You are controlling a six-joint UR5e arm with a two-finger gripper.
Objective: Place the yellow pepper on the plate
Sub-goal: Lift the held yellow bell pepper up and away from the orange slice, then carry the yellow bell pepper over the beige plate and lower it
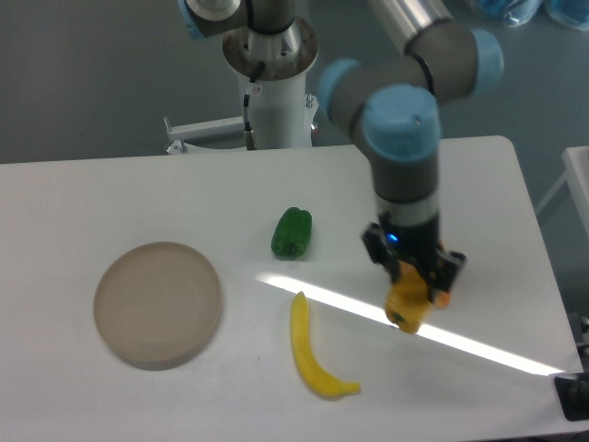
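The yellow pepper (pixel 408 305) is a chunky yellow-orange piece at the right of the white table, held between my gripper's fingers. My gripper (pixel 413 276) points down and is shut on it; the pepper hangs well above the table. The plate (pixel 158 305) is a round tan disc with a low rim at the table's left, far from the gripper and bare.
A green pepper (pixel 292 232) lies near the table's middle. A long curved banana-like yellow piece (pixel 316 354) lies at the front centre. The arm's base column (pixel 273 83) stands at the back. The table's right edge is close to the gripper.
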